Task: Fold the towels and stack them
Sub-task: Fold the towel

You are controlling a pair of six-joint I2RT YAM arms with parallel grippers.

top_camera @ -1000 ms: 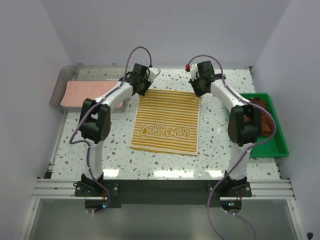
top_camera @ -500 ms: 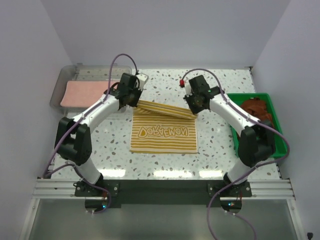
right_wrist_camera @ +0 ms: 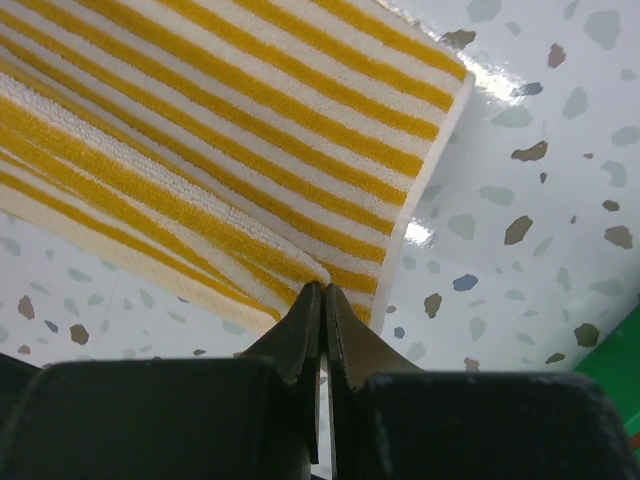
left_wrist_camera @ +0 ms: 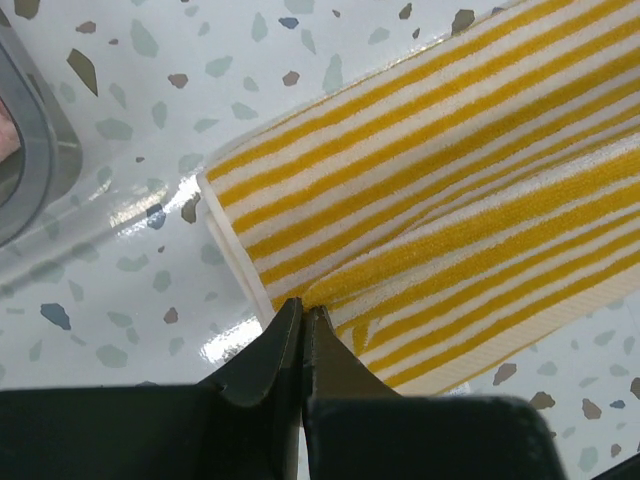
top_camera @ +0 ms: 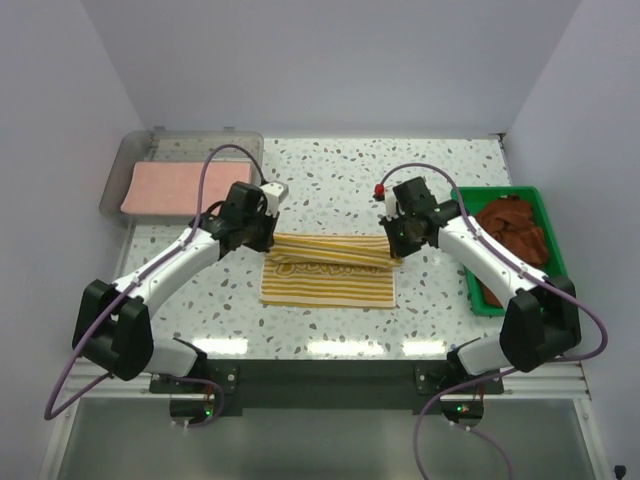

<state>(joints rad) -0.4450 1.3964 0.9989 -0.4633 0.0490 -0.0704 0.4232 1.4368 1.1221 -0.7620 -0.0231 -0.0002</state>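
Note:
A yellow-and-white striped towel (top_camera: 328, 272) lies mid-table, its far half lifted and folded toward the near edge. My left gripper (top_camera: 268, 240) is shut on the towel's far left corner (left_wrist_camera: 330, 285). My right gripper (top_camera: 393, 250) is shut on its far right corner (right_wrist_camera: 300, 262). Both corners hang well above the lower layer of the striped towel (left_wrist_camera: 400, 150) (right_wrist_camera: 250, 90). A salmon-pink towel (top_camera: 170, 187) lies folded in the clear grey bin (top_camera: 115, 180) at the back left. Rust-brown towels (top_camera: 512, 232) lie crumpled in the green tray (top_camera: 560, 275) at the right.
The terrazzo table top (top_camera: 330, 165) runs back to a white wall. The bin's grey rim (left_wrist_camera: 30, 150) shows at the left of the left wrist view, and a corner of the green tray (right_wrist_camera: 615, 365) at the right of the right wrist view.
Both grippers have pulled the striped towel's far edge toward the near side, folding it over itself and covering most of the printed lettering. Both stayed shut on the corners.

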